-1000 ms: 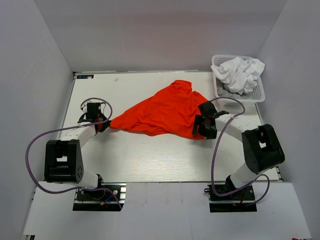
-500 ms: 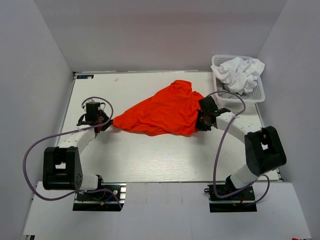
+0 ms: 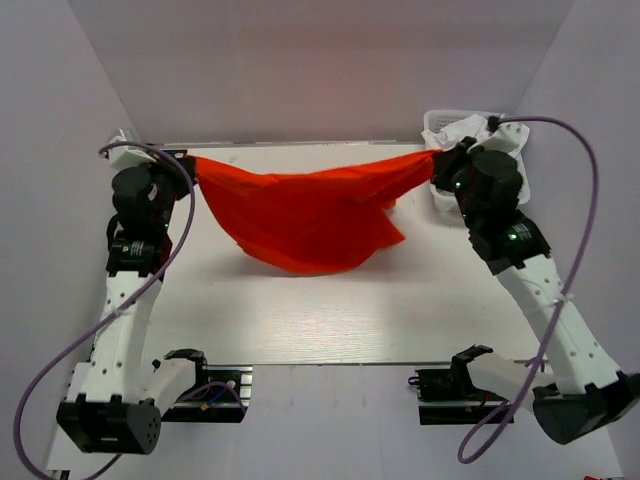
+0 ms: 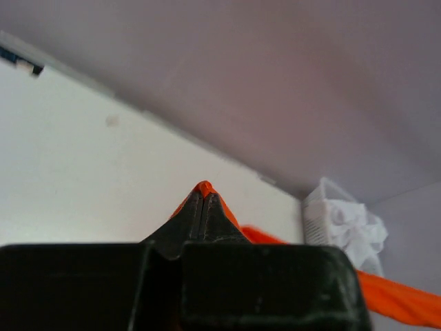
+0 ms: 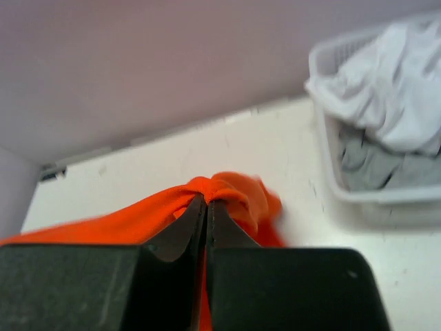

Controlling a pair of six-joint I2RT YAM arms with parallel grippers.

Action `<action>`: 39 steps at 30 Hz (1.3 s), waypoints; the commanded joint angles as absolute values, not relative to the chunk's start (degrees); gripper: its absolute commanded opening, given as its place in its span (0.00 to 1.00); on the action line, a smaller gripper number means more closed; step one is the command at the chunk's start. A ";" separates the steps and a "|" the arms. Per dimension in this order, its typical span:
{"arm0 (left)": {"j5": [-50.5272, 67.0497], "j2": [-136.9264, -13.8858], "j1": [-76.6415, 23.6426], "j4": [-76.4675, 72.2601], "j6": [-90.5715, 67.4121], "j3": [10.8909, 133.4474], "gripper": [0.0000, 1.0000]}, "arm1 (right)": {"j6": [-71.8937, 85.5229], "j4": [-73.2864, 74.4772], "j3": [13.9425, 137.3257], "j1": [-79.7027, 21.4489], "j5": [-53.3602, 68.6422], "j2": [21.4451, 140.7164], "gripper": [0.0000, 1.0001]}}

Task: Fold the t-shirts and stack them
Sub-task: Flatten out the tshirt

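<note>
The orange-red t-shirt (image 3: 300, 212) hangs stretched in the air between both grippers, sagging in the middle above the table. My left gripper (image 3: 188, 163) is raised at the far left and shut on one corner of it; a tip of orange cloth (image 4: 203, 186) pokes out past the closed fingertips. My right gripper (image 3: 437, 162) is raised at the far right, shut on the other bunched corner (image 5: 219, 189). White t-shirts (image 3: 482, 128) lie crumpled in the basket, also in the right wrist view (image 5: 393, 76) and the left wrist view (image 4: 351, 231).
The white lattice basket (image 3: 438, 198) stands at the far right corner of the white table (image 3: 330, 320), right behind my right gripper. Grey walls close in the left, back and right sides. Purple cables loop off both arms.
Both arms have risen from the table and spread apart, lifting the orange-red t-shirt off the surface. My right gripper closed on its right corner; the left one stayed shut on its corner.
</note>
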State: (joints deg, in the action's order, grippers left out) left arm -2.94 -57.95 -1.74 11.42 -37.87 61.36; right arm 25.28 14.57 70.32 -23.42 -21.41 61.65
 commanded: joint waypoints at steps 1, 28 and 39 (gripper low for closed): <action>-4.39 -52.04 -1.85 10.99 -35.42 66.87 0.00 | 19.44 11.16 76.45 -23.38 -26.55 59.16 0.00; -4.22 -43.68 -0.53 25.93 -22.15 111.28 0.00 | 10.28 24.00 103.99 -23.20 -8.62 44.30 0.00; -4.39 -55.09 -0.53 12.76 -21.97 86.25 0.00 | 14.23 6.25 75.87 -23.29 -24.76 55.50 0.00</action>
